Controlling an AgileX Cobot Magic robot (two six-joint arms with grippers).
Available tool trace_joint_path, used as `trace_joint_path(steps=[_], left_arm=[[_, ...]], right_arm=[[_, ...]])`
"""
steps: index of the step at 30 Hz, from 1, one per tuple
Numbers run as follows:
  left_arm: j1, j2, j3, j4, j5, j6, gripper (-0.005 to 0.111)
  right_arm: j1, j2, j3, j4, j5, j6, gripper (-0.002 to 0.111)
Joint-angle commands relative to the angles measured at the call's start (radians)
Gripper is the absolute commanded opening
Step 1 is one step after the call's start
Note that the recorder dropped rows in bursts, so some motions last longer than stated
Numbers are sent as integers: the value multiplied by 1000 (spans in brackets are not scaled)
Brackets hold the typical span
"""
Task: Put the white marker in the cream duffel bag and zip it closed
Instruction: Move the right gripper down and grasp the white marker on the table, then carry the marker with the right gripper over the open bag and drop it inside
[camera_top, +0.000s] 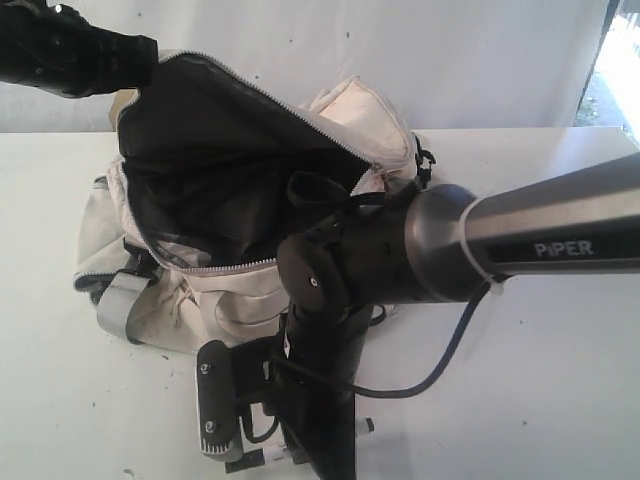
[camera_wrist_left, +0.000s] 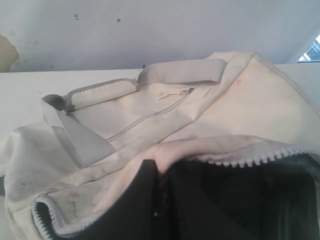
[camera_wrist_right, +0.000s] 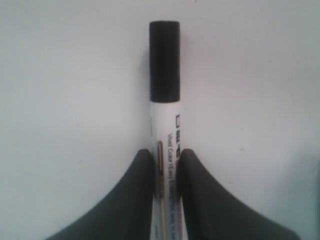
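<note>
Now our left gripper (camera_top: 135, 55) pinches the cream duffel bag (camera_top: 350, 110) by its rim to prop the mouth wide, while our right gripper (camera_wrist_right: 166, 155) clamps the white marker (camera_wrist_right: 165, 115) lying on the worktop (camera_wrist_right: 75, 75) just beside the bag.

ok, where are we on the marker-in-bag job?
Done: bag unzipped, mouth held up by left tool. In hand: right tool shut on marker, low at the table. Left: drop it in, close the zip.
</note>
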Motion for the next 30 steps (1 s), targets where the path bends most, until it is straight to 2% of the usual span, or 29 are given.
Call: trace_joint_path(steps=[1,13,30], left_arm=[[5,-4,-10,-15,-23,-6,0],[5,-4,-10,-15,-23,-6,0],[5,-4,-10,-15,-19,-6,0]], right_arm=[[0,-69,3,-11,16,52,0],[0,-285,3,-14,-39,71,0],[-14,-342,3,-35,-511,78,0]])
